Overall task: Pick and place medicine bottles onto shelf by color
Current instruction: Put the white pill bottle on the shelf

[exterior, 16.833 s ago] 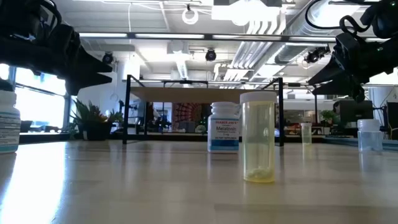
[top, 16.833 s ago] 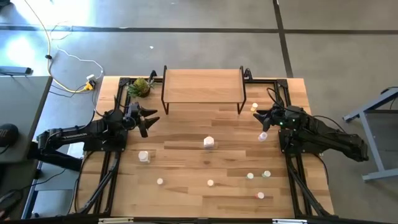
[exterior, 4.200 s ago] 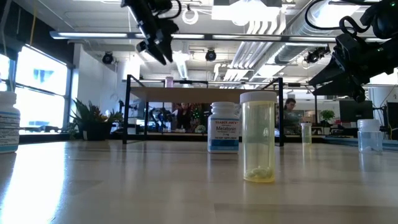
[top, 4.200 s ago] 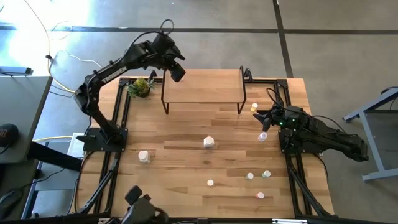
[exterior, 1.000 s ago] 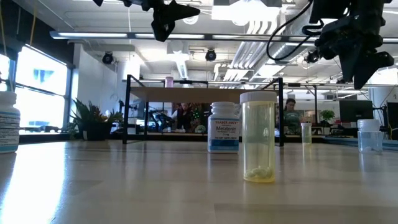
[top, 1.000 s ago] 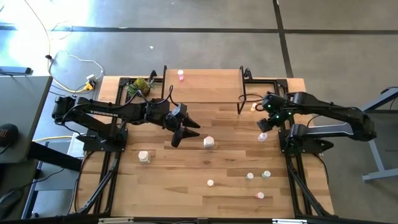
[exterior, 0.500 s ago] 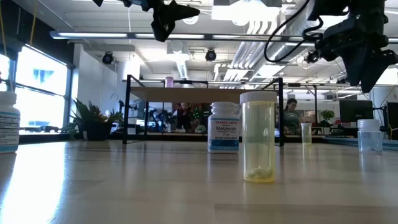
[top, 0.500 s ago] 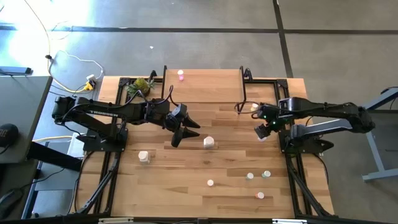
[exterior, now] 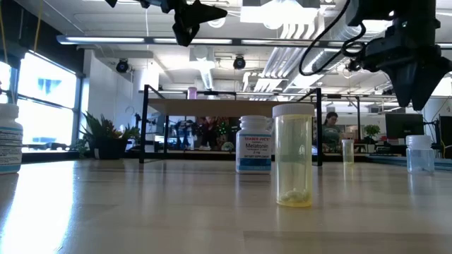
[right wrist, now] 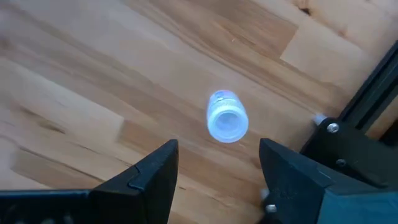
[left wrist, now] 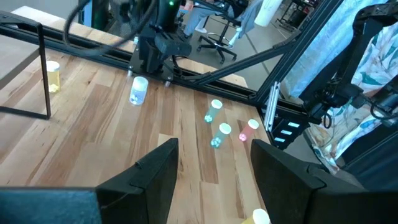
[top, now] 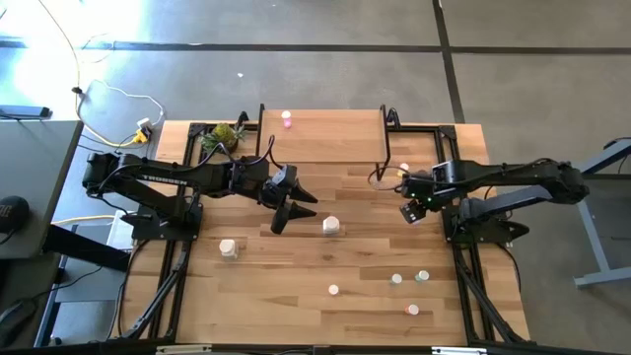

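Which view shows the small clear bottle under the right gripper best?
The right wrist view: the small clear white-capped bottle stands upright, centred beyond the open right gripper. In the high view that gripper mostly covers it. The left wrist view shows it small; the low view, clearly, near the right edge.

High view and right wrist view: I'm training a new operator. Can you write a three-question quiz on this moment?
1. True or false: a small pink bottle stands on the low light-wood shelf.
2. The right gripper hovers over which bottle? A) clear pale-blue bottle B) yellow one C) green one
3. Fill in: the left gripper, near the white bottle, has its fingers ____.

Key: 1 true; 2 A; 3 open.
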Robot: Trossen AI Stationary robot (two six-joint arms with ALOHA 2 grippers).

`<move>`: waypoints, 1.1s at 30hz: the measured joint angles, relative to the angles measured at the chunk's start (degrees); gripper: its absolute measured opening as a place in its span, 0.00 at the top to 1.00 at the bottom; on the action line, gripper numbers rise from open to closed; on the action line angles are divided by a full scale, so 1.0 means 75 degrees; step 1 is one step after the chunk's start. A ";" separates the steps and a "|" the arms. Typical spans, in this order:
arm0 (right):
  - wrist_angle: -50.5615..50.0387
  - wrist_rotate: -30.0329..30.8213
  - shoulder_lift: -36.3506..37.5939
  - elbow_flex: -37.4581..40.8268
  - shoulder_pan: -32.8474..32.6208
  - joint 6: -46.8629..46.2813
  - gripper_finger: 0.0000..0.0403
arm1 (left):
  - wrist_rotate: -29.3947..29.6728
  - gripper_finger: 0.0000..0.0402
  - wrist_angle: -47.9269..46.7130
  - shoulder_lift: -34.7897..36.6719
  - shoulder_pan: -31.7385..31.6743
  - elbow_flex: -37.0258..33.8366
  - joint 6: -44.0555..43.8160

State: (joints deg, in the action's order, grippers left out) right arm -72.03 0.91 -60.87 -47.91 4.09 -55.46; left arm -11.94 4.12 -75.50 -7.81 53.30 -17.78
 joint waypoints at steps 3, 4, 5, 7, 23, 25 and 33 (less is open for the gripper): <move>0.0003 -0.0012 -0.0216 0.0001 0.0002 0.0710 0.46 | 0.0003 0.52 0.0000 0.0000 0.0000 0.0000 -0.0001; 0.0003 -0.0056 -0.0281 0.0001 0.0002 0.0911 0.46 | 0.0003 0.52 0.0000 0.0000 0.0000 0.0000 -0.0002; 0.0006 -0.0115 -0.0335 0.0001 0.0002 0.1095 0.46 | 0.0006 0.52 0.0000 0.0000 0.0000 0.0000 0.0000; 0.0006 -0.0198 -0.0438 0.0001 0.0003 0.1465 0.46 | 0.0009 0.52 0.0000 0.0000 0.0000 0.0000 0.0000; 0.0746 -0.0310 -0.1248 0.0939 0.0004 0.1544 0.47 | 0.0016 0.52 0.0003 0.0000 0.0000 0.0000 0.0000; 0.0860 -0.0227 -0.1243 0.1005 0.0004 0.1463 0.47 | 0.0017 0.52 0.0003 0.0000 0.0000 0.0000 0.0000; 0.1254 0.0021 -0.1243 0.1012 0.0004 0.1573 0.49 | 0.0079 0.52 0.0005 0.0000 -0.0006 0.0003 0.0000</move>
State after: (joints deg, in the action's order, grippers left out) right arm -62.63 1.06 -70.19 -40.32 4.12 -43.66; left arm -11.35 4.16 -75.51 -7.86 53.32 -17.78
